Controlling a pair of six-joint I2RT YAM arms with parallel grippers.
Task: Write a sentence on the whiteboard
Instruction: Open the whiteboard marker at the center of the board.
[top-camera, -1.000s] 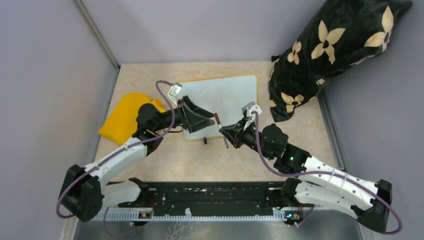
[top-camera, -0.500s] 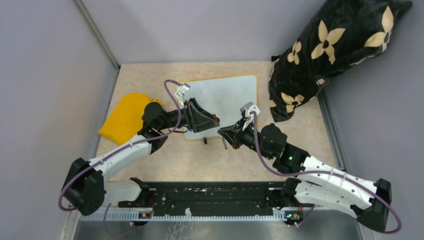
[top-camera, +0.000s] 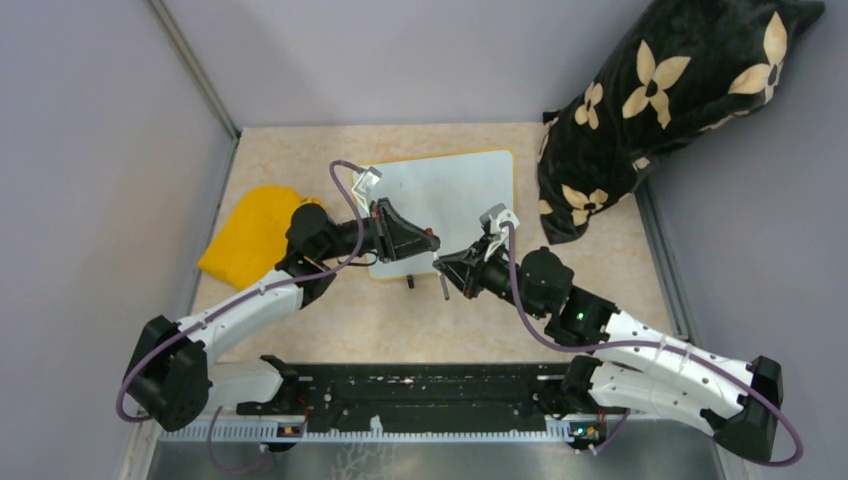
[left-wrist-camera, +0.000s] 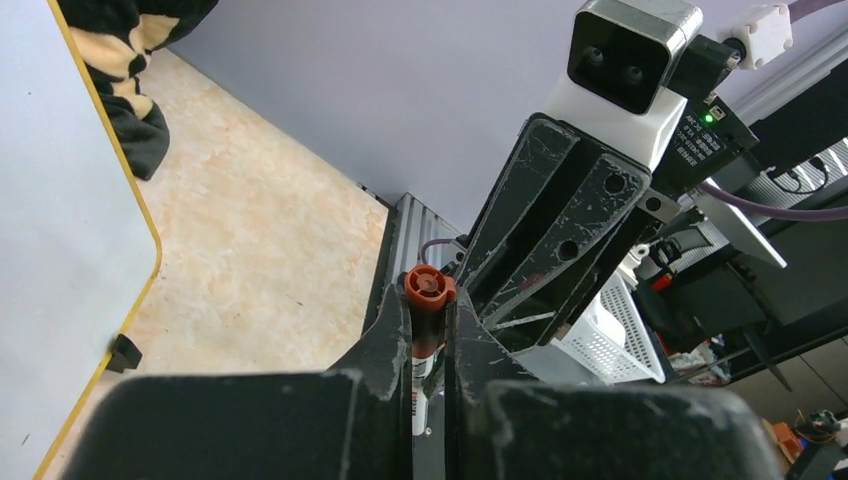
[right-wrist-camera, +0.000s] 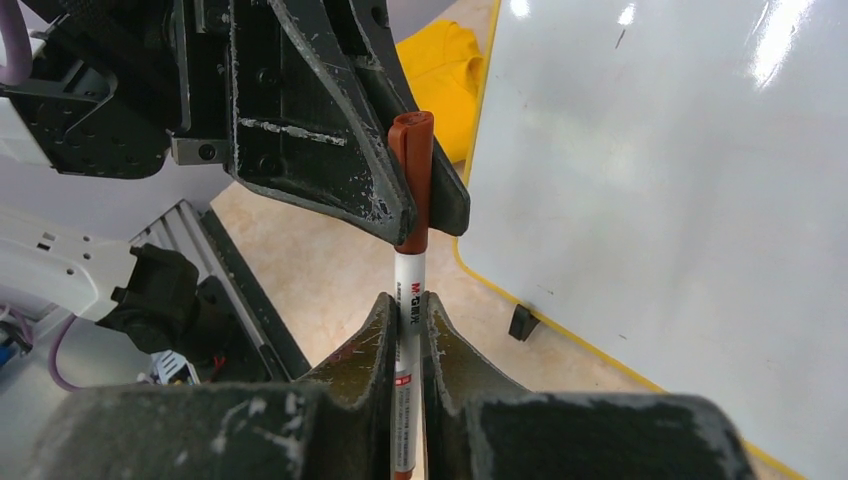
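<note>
The whiteboard lies flat at the table's middle, white with a thin yellow rim. Its visible face is blank; no sentence is written yet. A white marker with a reddish-brown cap hangs in the air over the board's near edge, between the two arms. My right gripper is shut on the marker's white barrel. My left gripper faces it and is shut on the cap.
A yellow cloth lies left of the board under the left arm. A black cushion with cream flowers leans at the back right. A small black foot juts from the board's near edge. Grey walls enclose the table.
My left gripper has moved right to the marker and closed on its cap. The right gripper kept hold of the barrel and shifted slightly left.
</note>
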